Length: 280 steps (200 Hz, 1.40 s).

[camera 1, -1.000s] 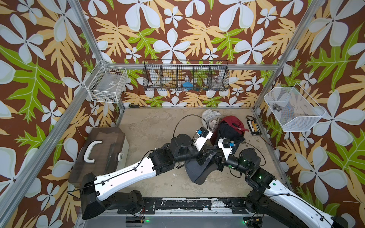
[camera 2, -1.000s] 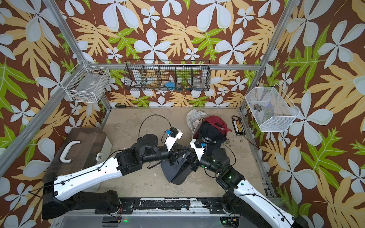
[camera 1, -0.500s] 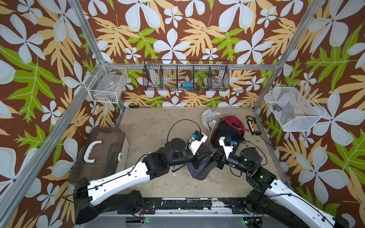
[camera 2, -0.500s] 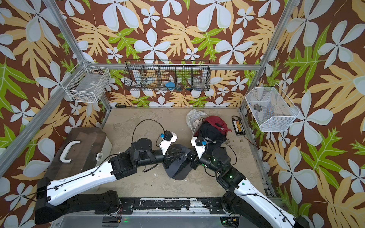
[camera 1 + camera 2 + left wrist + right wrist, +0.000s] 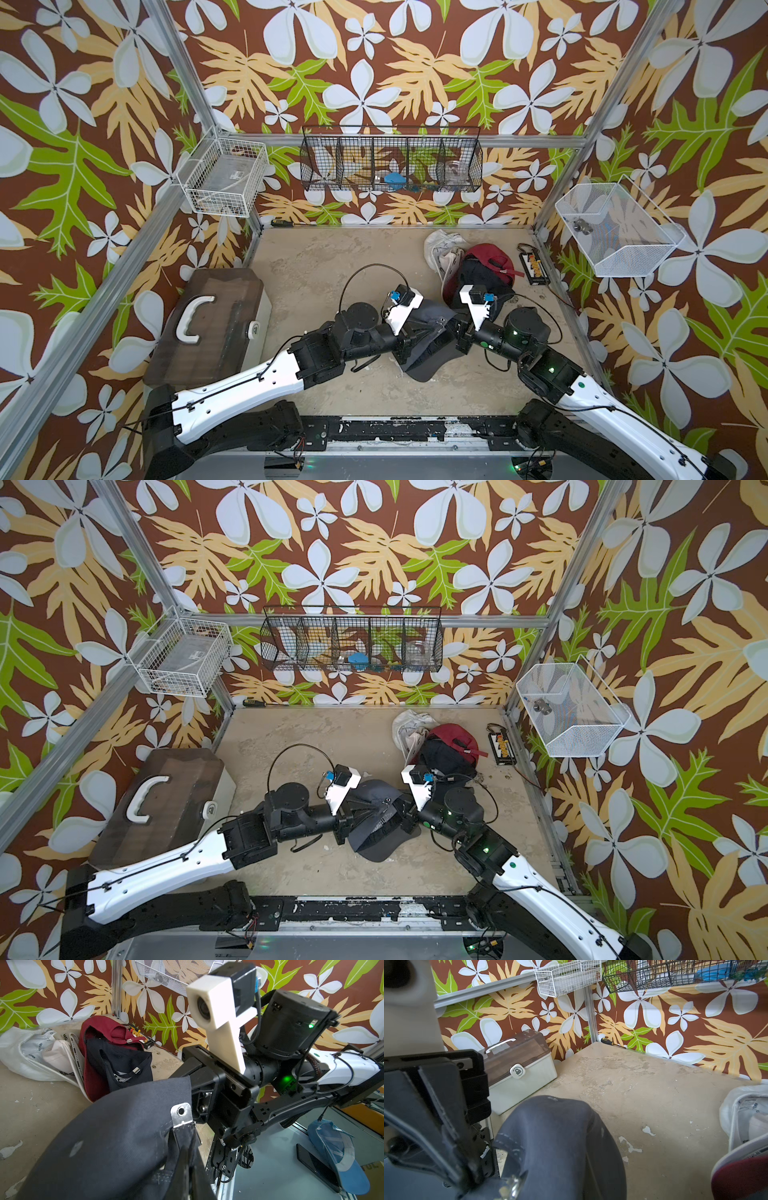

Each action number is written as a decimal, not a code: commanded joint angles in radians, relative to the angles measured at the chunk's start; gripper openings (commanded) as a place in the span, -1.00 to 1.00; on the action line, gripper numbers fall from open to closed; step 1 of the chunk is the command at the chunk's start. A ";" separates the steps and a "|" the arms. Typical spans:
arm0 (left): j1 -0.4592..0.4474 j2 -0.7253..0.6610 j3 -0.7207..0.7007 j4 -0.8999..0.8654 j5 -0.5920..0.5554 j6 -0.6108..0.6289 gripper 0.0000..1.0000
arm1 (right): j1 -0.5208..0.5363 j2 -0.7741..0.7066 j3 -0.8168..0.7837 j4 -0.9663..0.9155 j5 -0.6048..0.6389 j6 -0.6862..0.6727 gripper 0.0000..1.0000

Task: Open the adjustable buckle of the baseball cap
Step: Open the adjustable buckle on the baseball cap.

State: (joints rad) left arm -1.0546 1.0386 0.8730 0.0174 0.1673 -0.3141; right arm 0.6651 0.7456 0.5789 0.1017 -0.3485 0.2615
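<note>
The baseball cap point(image 5: 422, 361) was dark navy, with a silver metal buckle point(image 5: 181, 1114). The other caps were a dark red cap point(image 5: 482, 252), a black cap point(image 5: 478, 272) and a white cap point(image 5: 440, 247). The table point(image 5: 332, 266) was beige with pale stains. The wall point(image 5: 374, 50) had white flowers and green and tan leaves on brown.

Beige tabletop point(image 5: 332, 257): lidded case point(image 5: 216, 316), cap pile point(image 5: 482, 254), screwdriver point(image 5: 282, 223).
</note>
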 commanded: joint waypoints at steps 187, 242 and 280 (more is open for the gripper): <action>-0.157 -0.029 0.001 0.039 -0.342 0.078 -0.05 | -0.002 0.039 0.096 -0.086 0.066 0.190 -1.00; -0.157 0.015 0.012 0.063 -0.355 0.093 0.00 | -0.002 0.029 0.083 -0.072 0.018 0.207 -1.00; -0.157 0.039 0.012 0.076 -0.356 0.092 0.01 | -0.002 0.014 0.077 -0.066 0.005 0.219 -1.00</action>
State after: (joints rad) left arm -1.2102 1.0698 0.8780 0.0586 -0.1795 -0.2333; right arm 0.6613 0.7689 0.6590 0.0071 -0.3214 0.4671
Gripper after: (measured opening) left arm 0.503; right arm 0.051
